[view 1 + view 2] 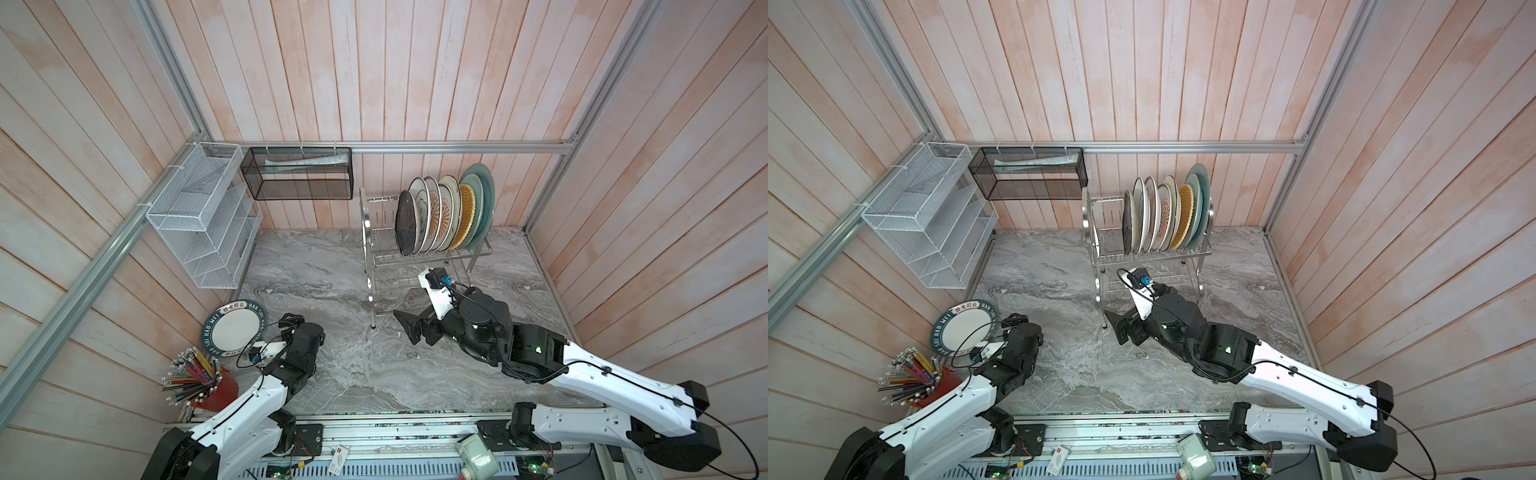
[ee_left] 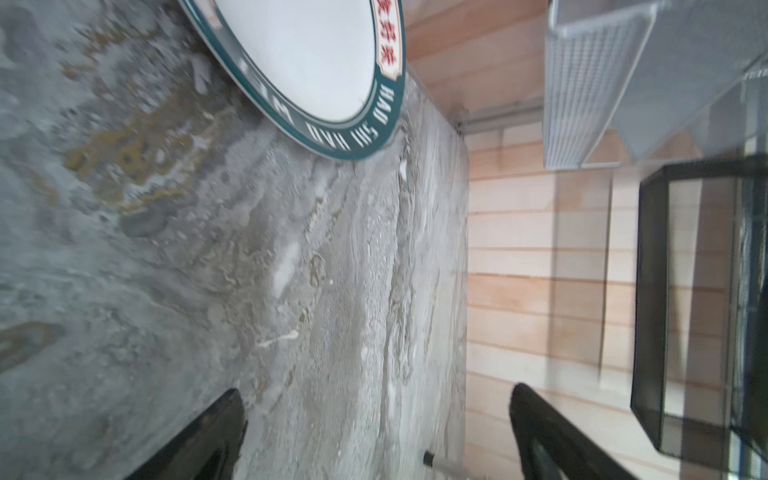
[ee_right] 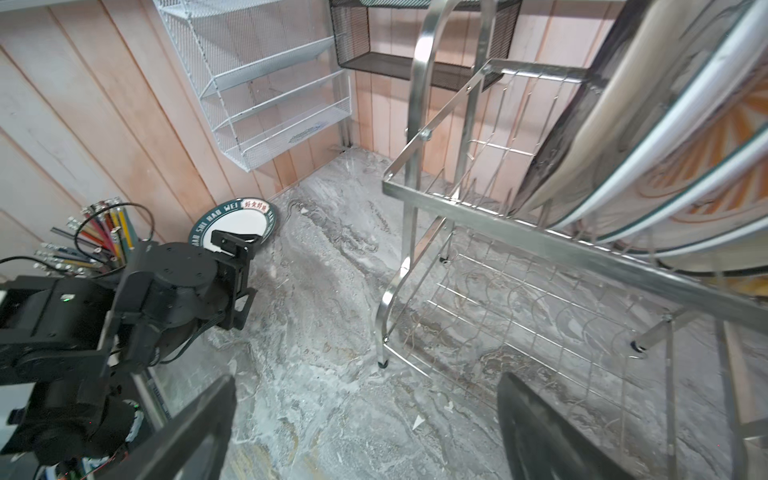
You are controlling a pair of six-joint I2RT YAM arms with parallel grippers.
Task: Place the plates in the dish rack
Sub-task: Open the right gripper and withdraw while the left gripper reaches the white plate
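Steel dish rack (image 1: 365, 232) at one o'clock in both top views holds upright plates (image 1: 440, 216); a lettered plate (image 1: 232, 330) lies at nine o'clock. Left wrist view: left gripper (image 2: 376, 390) gapes wide, empty. Right wrist view: right gripper (image 3: 368, 380) gapes wide, empty, beside the rack.

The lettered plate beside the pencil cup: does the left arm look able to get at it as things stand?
Probably yes. The left end effector is open and close beside the lettered plate, and only bare marble table lies between them in the left wrist view.
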